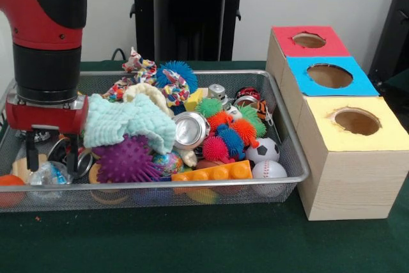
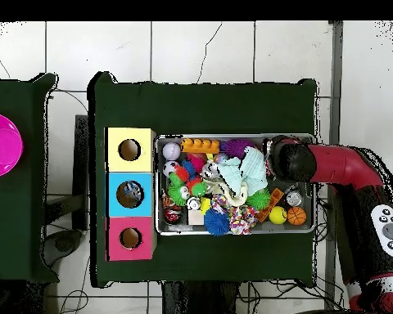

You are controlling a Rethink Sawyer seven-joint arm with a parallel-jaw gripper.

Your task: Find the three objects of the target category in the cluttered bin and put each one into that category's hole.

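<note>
The wire mesh bin [image 1: 291, 151] is full of toys. My gripper [image 1: 51, 155] is down in its left end, fingers [image 1: 30, 151] apart and pointing down. Just below and between the fingers lies a small clear plastic bottle [image 1: 48, 174], with no finger seen touching it. No other clear bottle shows among the clutter. The blue-topped box's hole [image 1: 329, 75] is the middle of three boxes to the right of the bin. In the overhead view the hole [image 2: 130, 194] has something pale inside, and my arm [image 2: 331, 163] covers the gripper at the bin's [image 2: 232, 232] right end.
A red-topped box [image 1: 281, 35] and a yellow-topped box [image 1: 377, 133] flank the blue one. A mint cloth [image 1: 128, 123], a purple spiky ball [image 1: 126, 160], a silver can [image 1: 190, 129], an orange brick [image 1: 213, 172] and balls crowd the bin. A pink bowl [image 2: 2, 145] sits on a side table.
</note>
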